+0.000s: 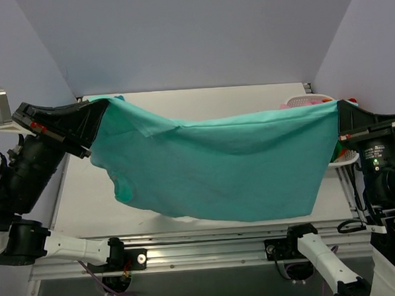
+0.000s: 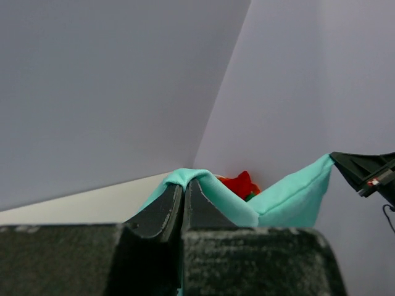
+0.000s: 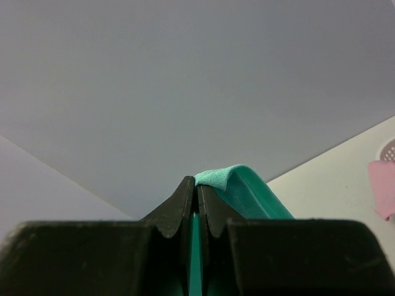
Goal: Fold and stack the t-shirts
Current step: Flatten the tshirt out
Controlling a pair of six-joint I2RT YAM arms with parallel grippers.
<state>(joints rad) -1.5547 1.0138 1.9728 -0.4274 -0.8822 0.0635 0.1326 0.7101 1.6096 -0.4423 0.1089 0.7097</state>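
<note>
**Spreading before the fold**

The left tool (image 2: 184, 191) and the right tool (image 3: 197, 188) were each clamped on one end of the turquoise t-shirt (image 1: 218, 167), which hung stretched above the table (image 1: 81, 200), apparently to open it flat for folding.

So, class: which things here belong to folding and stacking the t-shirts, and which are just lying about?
Belongs to the job:
turquoise t-shirt, stretched in the air
left fingers and right fingers, each pair shut on an edge of it
red garment and pink garment at the basket

Just lying about:
white basket on the right
</note>
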